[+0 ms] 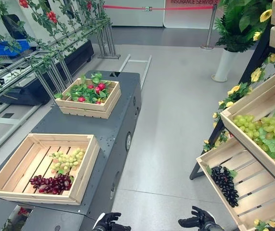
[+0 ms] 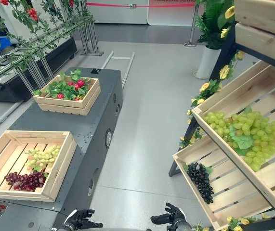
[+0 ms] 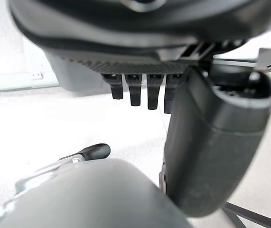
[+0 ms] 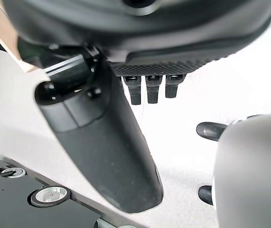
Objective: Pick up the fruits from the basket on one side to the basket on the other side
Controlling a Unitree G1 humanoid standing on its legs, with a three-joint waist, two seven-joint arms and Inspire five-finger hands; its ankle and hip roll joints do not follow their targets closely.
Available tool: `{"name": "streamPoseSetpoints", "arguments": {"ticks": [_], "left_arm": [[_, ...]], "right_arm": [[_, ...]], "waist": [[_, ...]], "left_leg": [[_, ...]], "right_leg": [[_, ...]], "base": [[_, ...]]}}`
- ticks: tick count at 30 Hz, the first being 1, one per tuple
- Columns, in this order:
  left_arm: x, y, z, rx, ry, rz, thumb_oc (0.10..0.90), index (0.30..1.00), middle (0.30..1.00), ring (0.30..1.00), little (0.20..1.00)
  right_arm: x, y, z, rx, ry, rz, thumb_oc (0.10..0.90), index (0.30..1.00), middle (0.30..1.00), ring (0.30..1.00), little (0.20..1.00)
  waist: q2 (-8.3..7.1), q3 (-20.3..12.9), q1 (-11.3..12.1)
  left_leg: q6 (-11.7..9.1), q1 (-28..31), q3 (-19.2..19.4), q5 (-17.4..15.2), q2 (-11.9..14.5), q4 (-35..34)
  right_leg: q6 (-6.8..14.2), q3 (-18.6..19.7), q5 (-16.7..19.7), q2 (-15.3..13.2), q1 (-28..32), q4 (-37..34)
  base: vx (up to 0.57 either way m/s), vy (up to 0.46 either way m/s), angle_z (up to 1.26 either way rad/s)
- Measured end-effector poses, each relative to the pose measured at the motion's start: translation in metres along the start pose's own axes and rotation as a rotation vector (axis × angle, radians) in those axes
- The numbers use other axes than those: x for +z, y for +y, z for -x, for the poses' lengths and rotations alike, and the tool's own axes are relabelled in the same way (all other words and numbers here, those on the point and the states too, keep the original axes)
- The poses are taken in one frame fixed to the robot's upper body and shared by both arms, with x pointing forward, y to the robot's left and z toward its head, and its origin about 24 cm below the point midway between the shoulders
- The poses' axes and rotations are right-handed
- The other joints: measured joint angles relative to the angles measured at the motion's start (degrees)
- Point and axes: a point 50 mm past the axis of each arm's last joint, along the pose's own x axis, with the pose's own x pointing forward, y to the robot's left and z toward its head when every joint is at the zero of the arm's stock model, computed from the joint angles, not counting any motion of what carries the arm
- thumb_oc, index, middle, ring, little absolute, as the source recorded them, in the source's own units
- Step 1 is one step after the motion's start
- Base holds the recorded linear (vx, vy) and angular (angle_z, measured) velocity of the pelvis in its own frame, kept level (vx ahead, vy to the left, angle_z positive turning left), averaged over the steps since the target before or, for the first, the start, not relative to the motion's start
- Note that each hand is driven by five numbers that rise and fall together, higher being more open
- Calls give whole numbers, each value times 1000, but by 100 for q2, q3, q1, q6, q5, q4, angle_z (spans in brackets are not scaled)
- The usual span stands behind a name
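On the dark table to my left, a wooden crate (image 1: 84, 180) holds a green grape bunch (image 1: 69, 159) and a dark red grape bunch (image 1: 51, 183). To my right, a slanted wooden shelf crate (image 1: 253, 192) carries a black grape bunch (image 1: 225, 184). The crate above it (image 1: 233, 113) is heaped with green grapes (image 1: 267, 134). My left hand (image 1: 109, 222) and right hand (image 1: 198, 220) hang low at the bottom edge over the floor between table and shelf. Both are open and hold nothing; their straight fingers (image 3: 140, 92) show in the wrist views.
A second crate (image 1: 86, 108) of red fruit and leaves stands farther back on the table. A leafy trellis (image 1: 45, 57) runs along the left. A potted plant (image 1: 226, 62) and a rope barrier post (image 1: 209, 29) stand at the back. Grey floor (image 1: 176, 120) separates table and shelf.
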Motion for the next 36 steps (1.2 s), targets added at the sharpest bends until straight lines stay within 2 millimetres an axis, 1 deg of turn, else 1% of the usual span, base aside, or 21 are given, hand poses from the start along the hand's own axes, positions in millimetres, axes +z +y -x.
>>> {"name": "streamPoseSetpoints", "arguments": {"ticks": [4, 11, 13, 14, 15, 16, 17, 18, 20, 22, 23, 25, 26, 28, 29, 30, 31, 33, 34, 35, 36], "left_arm": [[4, -3, 0, 29, -30, -10, 800, 900, 900, 900, 900], [18, -6, 0, 72, -127, -16, 800, 900, 900, 900, 900], [24, -4, -2, 77, -140, -32, 800, 900, 900, 900, 900], [38, 3, -5, 88, -171, -58, 800, 900, 900, 900, 900], [46, 7, -7, 96, -191, -71, 800, 900, 900, 900, 900], [54, 8, -8, 100, -217, -79, 800, 900, 900, 900, 900], [55, 8, -8, 97, -221, -86, 800, 900, 900, 900, 900], [56, 5, -8, 88, -227, -105, 800, 900, 900, 900, 900], [59, 1, -8, 70, -246, -133, 800, 900, 900, 900, 900], [58, 1, -8, 71, -243, -135, 800, 900, 900, 900, 900], [55, 1, -7, 73, -236, -135, 800, 900, 900, 900, 900], [55, -2, -7, 74, -250, -161, 800, 900, 900, 900, 900], [57, -1, -6, 79, -273, -185, 800, 900, 900, 900, 900], [67, 3, -5, 104, -339, -248, 800, 900, 900, 900, 900], [71, 3, -5, 107, -362, -283, 800, 900, 900, 900, 900], [81, 0, -5, 103, -410, -343, 800, 900, 900, 900, 900], [85, -1, -4, 102, -437, -363, 800, 900, 900, 900, 900], [96, 0, -1, 108, -507, -399, 800, 900, 900, 900, 900], [98, 0, 0, 107, -519, -406, 800, 900, 900, 900, 900], [100, 0, 1, 106, -532, -411, 800, 900, 900, 900, 900], [105, 1, 1, 108, -551, -423, 800, 900, 900, 900, 900]], "right_arm": [[4, 1, -1, 2, -11, 1, 800, 900, 900, 900, 900], [11, 0, -2, 14, -34, 73, 800, 900, 900, 900, 900], [16, 0, -3, 18, -44, 79, 800, 900, 900, 900, 900], [19, 0, -4, 18, -51, 87, 800, 900, 900, 900, 900], [20, -1, -4, 19, -54, 96, 800, 900, 900, 900, 900], [21, -5, -4, 14, -56, 120, 800, 900, 900, 900, 900], [21, -6, -4, 11, -56, 121, 800, 900, 900, 900, 900], [22, -8, -4, 6, -59, 119, 800, 900, 900, 900, 900], [24, -12, -4, -4, -68, 122, 800, 900, 900, 900, 900], [29, -13, -5, -5, -85, 122, 800, 900, 900, 900, 900], [31, -12, -5, -4, -96, 122, 800, 900, 900, 900, 900], [31, -13, -4, -5, -119, 118, 800, 900, 900, 900, 900], [29, -11, -3, 4, -126, 118, 800, 900, 900, 900, 900], [31, -3, -3, 24, -153, 116, 800, 900, 900, 900, 900], [32, -3, -3, 28, -170, 123, 800, 900, 900, 900, 900], [36, -2, -2, 37, -203, 140, 800, 900, 900, 900, 900], [39, 0, -2, 44, -221, 143, 800, 900, 900, 900, 900], [56, 8, 0, 70, -311, 135, 800, 900, 900, 900, 900], [62, 9, 1, 74, -340, 134, 800, 900, 900, 900, 900], [69, 10, 2, 75, -374, 130, 800, 900, 900, 900, 900], [77, 12, 2, 78, -408, 126, 800, 900, 900, 900, 900]], "waist": [[136, 91, 1], [269, 188, 61], [240, 300, 81], [115, 415, 86], [38, 491, 92], [-33, 585, 128], [-9, 610, 111], [33, 620, 11], [89, 628, -23], [120, 638, 20], [146, 634, 19], [220, 631, -7], [194, 623, 9], [3, 636, 27], [-18, 641, 36], [-10, 639, 16], [-24, 639, 23], [-179, 650, 70], [-193, 662, 49], [-164, 655, 3], [-113, 677, 5]], "left_leg": [[-6, -14, -59, 3, 3, 2], [-63, -169, -132, 42, 24, 90], [-138, -546, -107, 9, -56, 621], [-352, -935, -39, 129, -230, 1124], [-574, -1050, 120, 279, -314, 1275], [-639, -1193, 616, 312, -287, 1380], [-585, -1191, 944, 271, -191, 1375], [-588, -1124, 1674, 252, 25, 1156], [-580, -957, 2125, 286, 204, 467], [-571, -814, 1929, 283, 233, 89], [-552, -632, 1823, 271, 221, 7], [-92, -507, 1788, 369, 230, 21], [160, -476, 1777, 419, 184, 36], [296, -457, 1730, 319, -1, 18], [347, -456, 1692, 285, -39, 10], [414, -444, 1609, 265, -68, 10], [450, -415, 1572, 242, -96, 10], [584, -240, 1382, 148, -344, 47], [643, -196, 1277, 140, -406, 47], [667, -173, 1143, 120, -428, 49], [667, -174, 1027, 121, -391, 56]], "right_leg": [[-4, -38, -5, 5, 6, -2], [-24, -156, -22, 26, -71, 2], [-45, -282, -71, -23, -102, 23], [-64, -337, -75, -152, -135, 22], [-93, -377, -63, -243, -132, 8], [-154, -586, -44, -342, -90, 3], [-163, -717, -51, -367, -33, 2], [-114, -1015, -118, -374, 67, -2], [-46, -1258, -179, -321, 104, 0], [-11, -1240, -186, -254, 99, 3], [30, -1208, -199, -230, 132, 8], [144, -1214, -336, -247, 117, 272], [228, -1212, -498, -339, 35, 572], [403, -1243, -799, -656, -203, 1311], [430, -1241, -934, -770, -370, 1731], [352, -1210, -1052, -973, -692, 2576], [331, -1187, -1063, -1085, -830, 3028], [418, -709, -920, -1498, -1430, 4535], [425, -525, -853, -1583, -1647, 4916], [397, -291, -928, -1521, -1836, 5050], [388, -200, -936, -1333, -1958, 4735]], "base": [[47, -62, 6], [2, -45, 9], [-30, 7, 51], [0, 43, 82], [83, 109, 93], [96, 119, 68], [163, 191, 88], [137, 170, 83], [222, 227, 84], [251, 212, 23], [236, 182, -11], [210, 165, -5], [158, 144, 9], [176, 170, 23], [206, 181, 54], [140, 119, 62], [199, 128, 73], [173, 9, 59], [104, -134, 64], [99, -217, 66], [131, -271, 71]]}}
